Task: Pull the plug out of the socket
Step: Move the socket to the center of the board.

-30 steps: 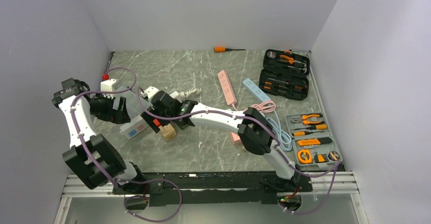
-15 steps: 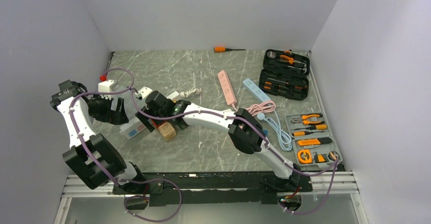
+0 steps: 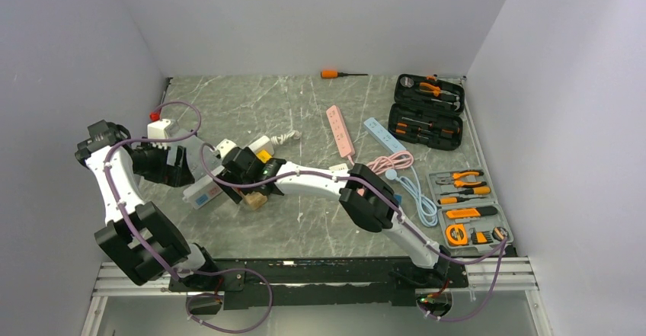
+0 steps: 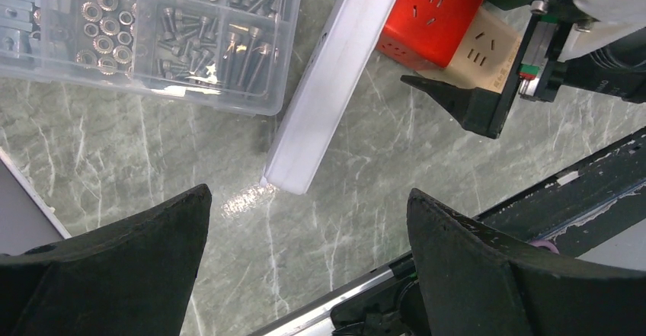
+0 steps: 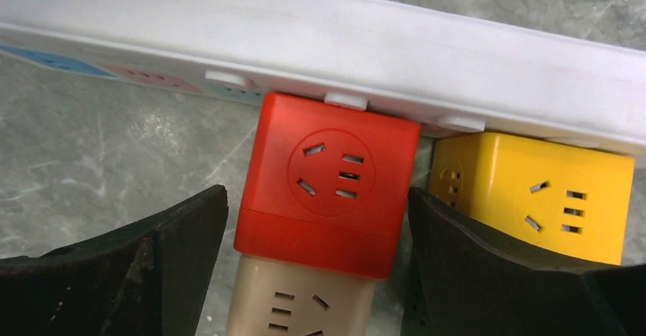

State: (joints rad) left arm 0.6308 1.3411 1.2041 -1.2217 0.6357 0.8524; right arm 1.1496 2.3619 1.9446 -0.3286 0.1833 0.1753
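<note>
A white power strip (image 5: pixel 343 46) lies on the marble table; it also shows in the top view (image 3: pixel 199 193) and the left wrist view (image 4: pixel 327 84). A red cube plug (image 5: pixel 327 191) sits in it, with a tan cube (image 5: pixel 297 298) stacked on its outer end. A yellow cube (image 5: pixel 533 199) is plugged in beside it. My right gripper (image 5: pixel 320 275) is open, one finger on each side of the red and tan stack. My left gripper (image 4: pixel 305 267) is open and empty above bare table near the strip's end. The red cube (image 4: pixel 434 12) lies beyond it.
A clear screw box (image 4: pixel 152 31) lies beside the strip. Pink strip (image 3: pixel 340 130), blue strip (image 3: pixel 385 134), coiled cables (image 3: pixel 407 176), black tool case (image 3: pixel 426 111), open tool tray (image 3: pixel 468 206) and an orange screwdriver (image 3: pixel 335 73) lie to the right. The front rail (image 4: pixel 457 260) is near.
My right gripper has come down around the red and tan cube stack. My left gripper held still.
</note>
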